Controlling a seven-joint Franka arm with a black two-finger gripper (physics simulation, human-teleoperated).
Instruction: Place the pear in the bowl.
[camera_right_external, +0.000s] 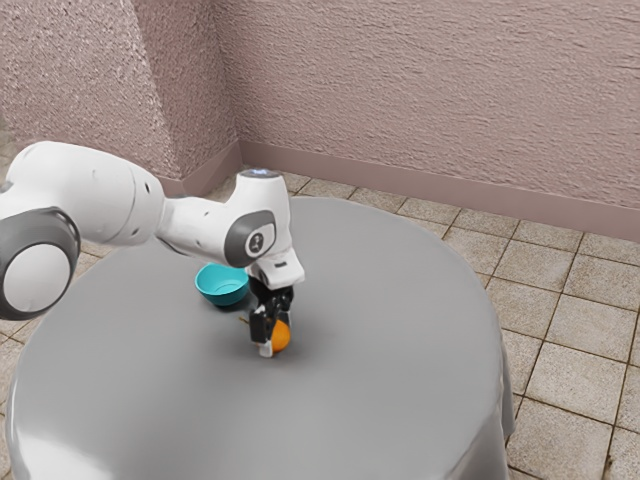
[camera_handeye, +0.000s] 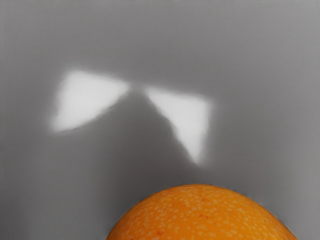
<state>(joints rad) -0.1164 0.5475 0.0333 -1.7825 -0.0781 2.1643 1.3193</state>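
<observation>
The black gripper (camera_right_external: 268, 326) is low over the table in the exterior view, right at the orange pear (camera_right_external: 281, 336) and partly covering it. A thin stem pokes out on the exterior view's left of the gripper. Whether the pear is held cannot be made out. The rounded orange side of the pear (camera_handeye: 202, 216) lies at the wrist view's lower edge, just under the hand. The turquoise bowl (camera_right_external: 222, 287) stands apart from the pear, toward the exterior view's upper left, and the hand is close to its rim.
A round table with a grey cover (camera_right_external: 390, 330) carries the bowl and pear; its curved edge drops away at the exterior view's right. The white arm (camera_right_external: 110, 195) reaches in from the exterior view's left, above the table. Bright reflections lie on the cover (camera_handeye: 90, 97).
</observation>
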